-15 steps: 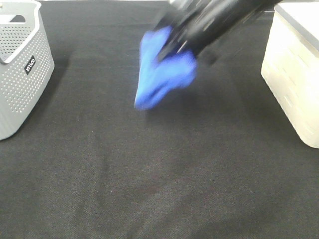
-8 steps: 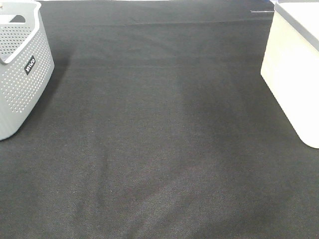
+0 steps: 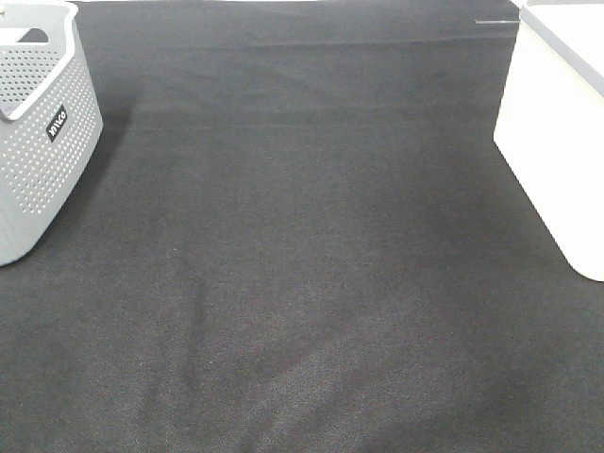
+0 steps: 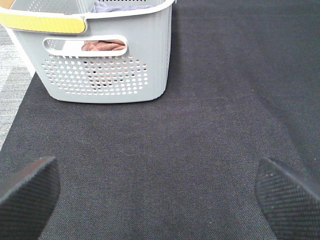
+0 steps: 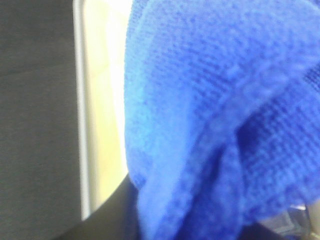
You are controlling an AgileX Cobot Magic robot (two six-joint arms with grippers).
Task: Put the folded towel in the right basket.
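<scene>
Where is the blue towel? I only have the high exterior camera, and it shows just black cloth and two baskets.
Observer: The blue terry towel fills the right wrist camera, very close to the lens.
Operator: Is it near the right basket?
Observer: Yes, the white plastic basket shows its rim and pale inside right beside it there.
Operator: And the left end effector?
Observer: The left end effector is open and empty, facing the grey perforated plastic basket.
</scene>
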